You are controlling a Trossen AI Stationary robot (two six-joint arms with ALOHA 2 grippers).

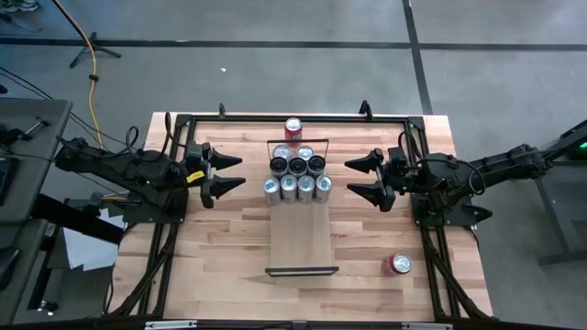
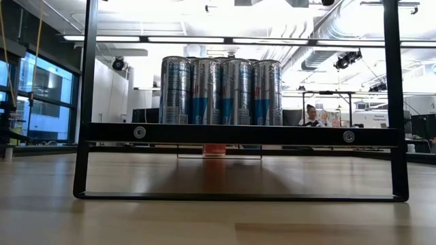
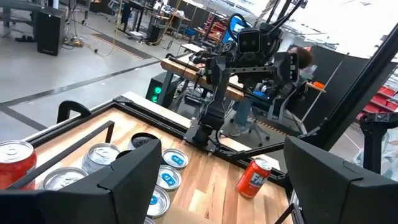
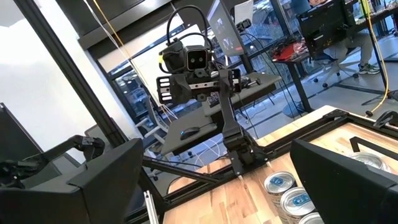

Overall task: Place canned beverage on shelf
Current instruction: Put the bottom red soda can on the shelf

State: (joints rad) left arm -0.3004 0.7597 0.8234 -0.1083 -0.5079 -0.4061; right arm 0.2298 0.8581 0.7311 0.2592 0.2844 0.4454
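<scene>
**A:** Which can is next, and how will it handle?

**B:** Two red cans are off the shelf (image 1: 301,240): the red can (image 1: 397,265) stands upright on the table (image 1: 220,247), near and right of the shelf's near rail, and another red can (image 1: 293,126) stands upright just past the shelf's far end. A can like this looks rigid and smooth, and it would probably roll when lying down. If full, it should have some weight; thin walls could dent under a hard squeeze. I'd close on the middle of the cylindrical wall, jaws across its width.

**A:** What's already placed?

**B:** A cluster of silver cans (image 1: 298,176) stands upright on the far half of the shelf; the near half is bare.

**A:** And the grippers?

**B:** The left gripper (image 1: 231,174) hovers just left of the silver cans, fingers spread, holding nothing. The right gripper (image 1: 359,178) mirrors it on the right, jaws wide apart and empty, touching nothing.
</scene>
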